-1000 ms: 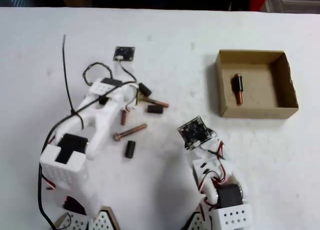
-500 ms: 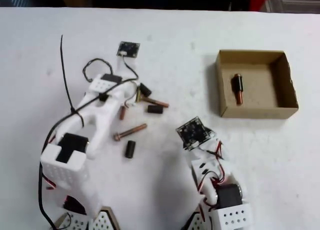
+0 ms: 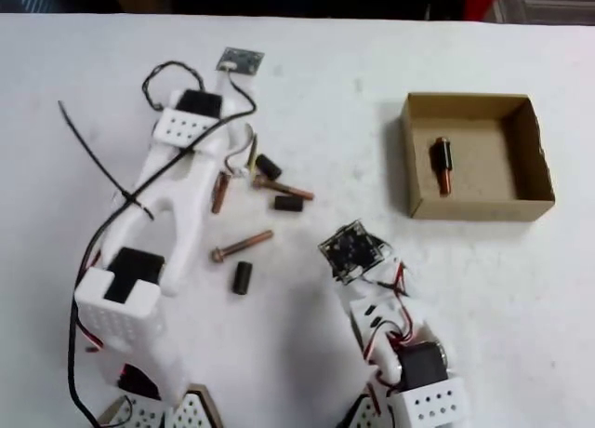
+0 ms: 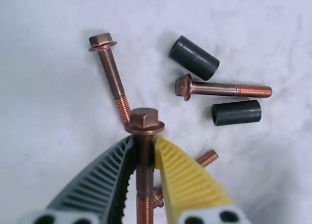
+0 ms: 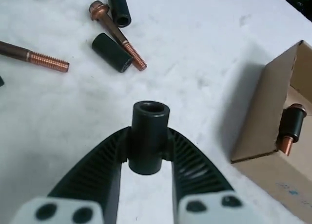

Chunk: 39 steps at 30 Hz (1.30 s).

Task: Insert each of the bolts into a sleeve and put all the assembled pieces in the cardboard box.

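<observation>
My left gripper (image 4: 144,139) is shut on a copper bolt (image 4: 144,151), held above the table. Below it lie a loose bolt (image 4: 109,68), another bolt (image 4: 219,89) and two black sleeves (image 4: 194,57) (image 4: 236,112). In the high view the left arm's tip (image 3: 228,179) is at this cluster, with a bolt (image 3: 220,193) beside it. My right gripper (image 5: 147,134) is shut on a black sleeve (image 5: 147,141), bore facing up. The cardboard box (image 3: 516,200) at the right holds one assembled piece (image 3: 442,166), also seen as the sleeved bolt (image 5: 291,126).
A longer bolt (image 3: 242,245) and a third sleeve (image 3: 242,277) lie nearer the table's front. Black cables (image 3: 102,167) trail over the left arm. The right arm (image 3: 400,344) stands at the front, left of the box.
The left arm has swung away from the table's front, carrying its bolt with it. The right arm has shifted slightly to the left.
</observation>
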{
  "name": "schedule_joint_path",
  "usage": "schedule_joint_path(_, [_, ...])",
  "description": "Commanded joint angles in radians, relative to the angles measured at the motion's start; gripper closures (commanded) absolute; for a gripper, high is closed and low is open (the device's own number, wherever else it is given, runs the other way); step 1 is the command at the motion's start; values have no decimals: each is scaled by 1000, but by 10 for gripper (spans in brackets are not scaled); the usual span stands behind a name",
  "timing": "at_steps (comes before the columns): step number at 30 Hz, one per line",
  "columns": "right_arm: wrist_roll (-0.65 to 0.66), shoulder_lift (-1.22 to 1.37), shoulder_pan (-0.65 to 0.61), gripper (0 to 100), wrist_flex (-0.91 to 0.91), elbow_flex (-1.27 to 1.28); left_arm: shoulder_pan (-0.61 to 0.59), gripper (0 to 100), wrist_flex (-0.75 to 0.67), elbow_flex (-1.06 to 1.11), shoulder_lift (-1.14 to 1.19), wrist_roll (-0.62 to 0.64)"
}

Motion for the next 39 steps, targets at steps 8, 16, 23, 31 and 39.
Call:
schedule_joint_path(8, [-17,-12,-116,982,-41,8,10,979,115,-29,-278,-14])
schedule_joint_path(16, [-153,-12,-116,982,-197,8,24,979,112,181,-541,-15])
schedule_joint_path(23, [-160,-12,-117,982,-271,8,22,979,-15,448,-745,-83])
schedule_joint_path(31, [-308,-12,-228,982,-271,8,22,978,-219,760,-1013,-84])
schedule_joint_path(39, [-316,-12,-288,982,-358,8,22,978,-336,930,-1270,-78])
